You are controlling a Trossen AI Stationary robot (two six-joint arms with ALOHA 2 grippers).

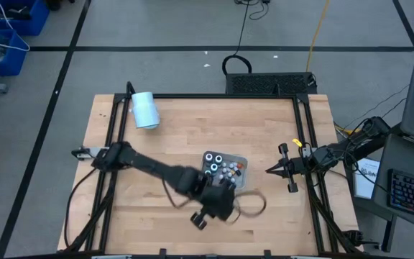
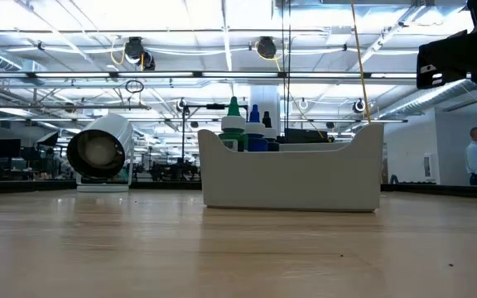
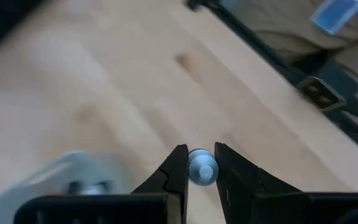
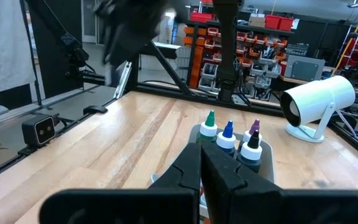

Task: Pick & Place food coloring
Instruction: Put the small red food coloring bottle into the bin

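Clamped between the left pincer (image 3: 201, 167) fingers is a small white-capped food coloring bottle (image 3: 202, 169), lifted over the wooden surface (image 1: 264, 129) beside the tray (image 1: 241, 162) of bottles, while the right pincer (image 1: 270, 170) waits together nearby.

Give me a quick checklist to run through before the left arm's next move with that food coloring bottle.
1. Bottle held: ok. The left tool is closed on a white-capped food coloring bottle, a finger on each side.
2. Bottle clear of the table: ok, bare wood shows beneath it in the left wrist view.
3. Tray upright: ok. Other bottles stand in it.
4. Free spot in the tray: cannot tell, the left arm covers part of it from above.
5. Right tool out of the way: ok, shut and parked right of the tray.
6. White cylinder clear of the path: ok, it lies at the far left corner.
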